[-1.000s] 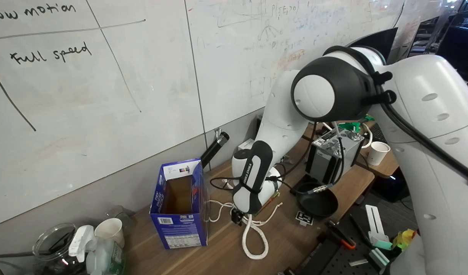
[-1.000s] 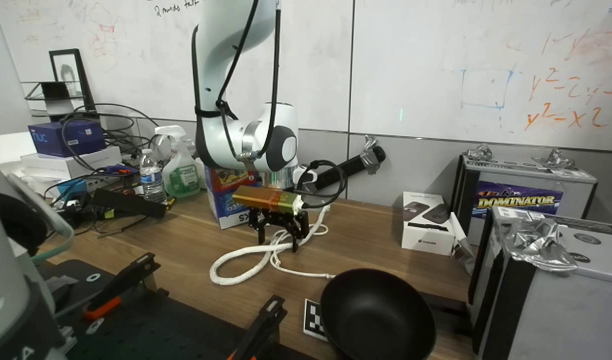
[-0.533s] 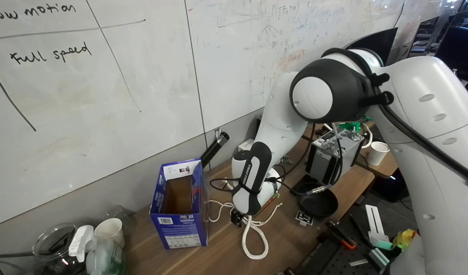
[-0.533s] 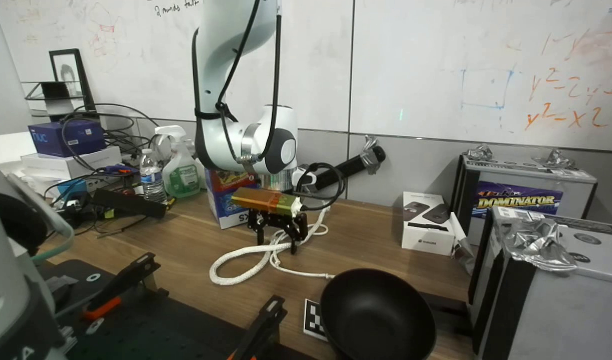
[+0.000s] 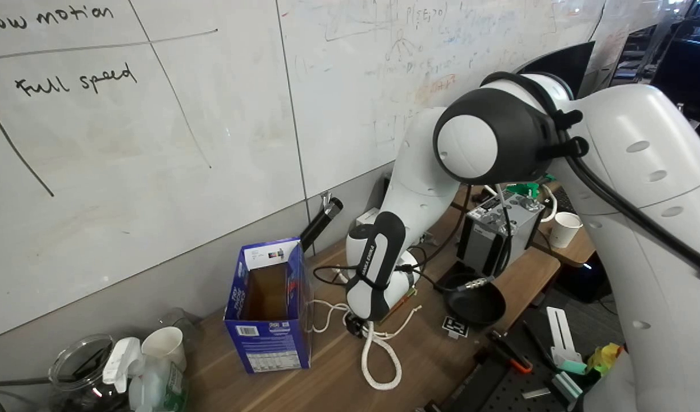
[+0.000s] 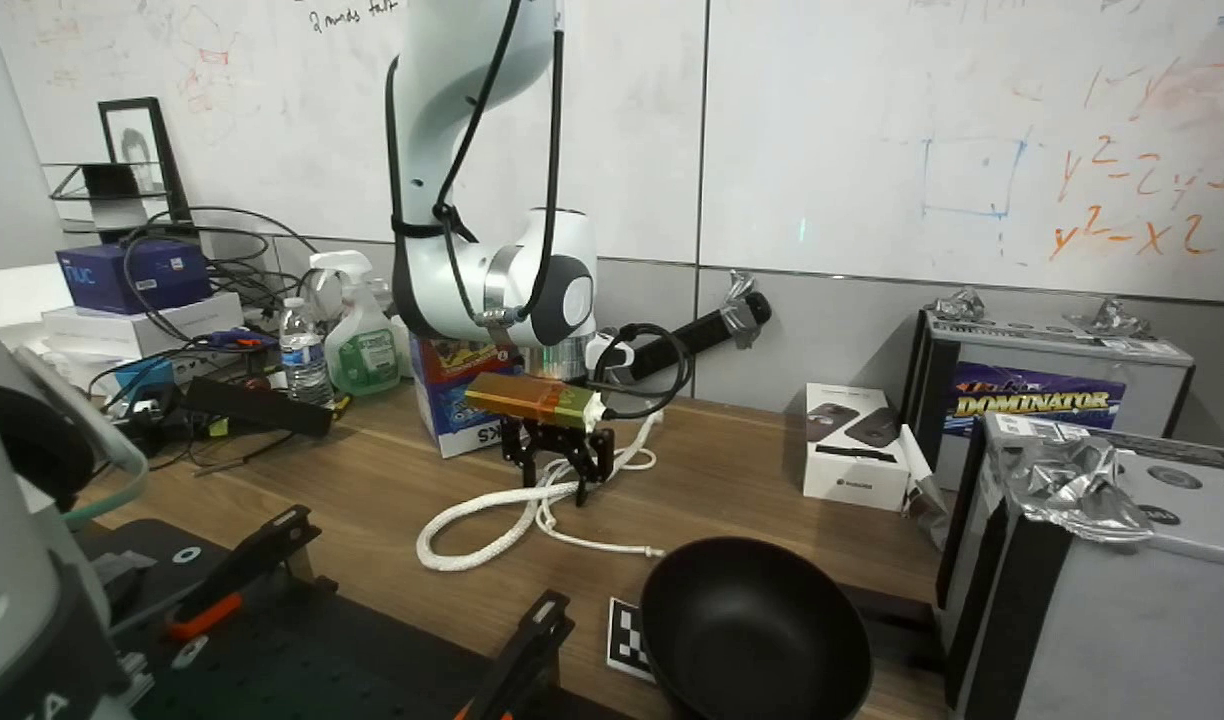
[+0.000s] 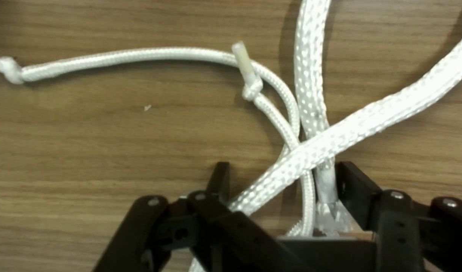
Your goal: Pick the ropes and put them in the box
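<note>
Fingers (image 7: 355, 192) spread, astride your thick rope (image 7: 340, 136) and thin cord (image 7: 170, 53), crossed on the tabletop (image 7: 102, 151); close too high or unevenly and the cord may slip out. Farther off, slack you leave trailing could snag the open-topped box (image 5: 270, 343) and tip it.

My pincer (image 7: 284, 175) is black, my arm (image 5: 421, 163) white with dark patches. The thick rope (image 7: 309, 60) is white, its braid flecked with bright dots; the thin rope (image 7: 178, 53) is white too, its weave finer and one tip (image 7: 243, 60) cream. The box (image 5: 273, 339) shows blue with white print outside, plain brown inside. Brown, streaky grain covers the table (image 7: 121, 151). The marker (image 6: 627, 640) is checked black and white, the pan (image 6: 757, 630) solid black.
</note>
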Controlling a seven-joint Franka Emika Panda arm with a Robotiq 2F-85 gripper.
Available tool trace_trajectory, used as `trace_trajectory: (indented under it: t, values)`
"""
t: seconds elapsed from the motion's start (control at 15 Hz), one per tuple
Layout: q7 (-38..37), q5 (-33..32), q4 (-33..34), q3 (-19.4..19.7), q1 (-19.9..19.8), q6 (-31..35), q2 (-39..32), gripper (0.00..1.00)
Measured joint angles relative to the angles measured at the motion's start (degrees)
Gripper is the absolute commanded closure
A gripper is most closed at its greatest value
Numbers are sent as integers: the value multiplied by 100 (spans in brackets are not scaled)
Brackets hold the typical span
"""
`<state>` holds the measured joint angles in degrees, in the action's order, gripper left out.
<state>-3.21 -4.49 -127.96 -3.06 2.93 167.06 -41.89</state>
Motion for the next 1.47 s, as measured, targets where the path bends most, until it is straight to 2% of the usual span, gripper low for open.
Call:
trace_trajectory:
  t: [0.27, 0.4, 0.53, 0.6, 0.93, 1.13, 1.47]
  values:
    - [0, 14, 30, -36, 2, 0, 19, 86]
    - [0, 37, 42, -52, 2, 0, 19, 90]
    - [0, 127, 47, -79, -14, -6, 19, 92]
    - [0, 193, 48, -108, -44, -11, 18, 89]
    - [-2, 414, 41, -140, -213, -284, 170, 89]
    - [0, 426, -20, -102, -314, -870, 742, 89]
    - [73, 426, 53, -43, -367, -2328, 2132, 89]
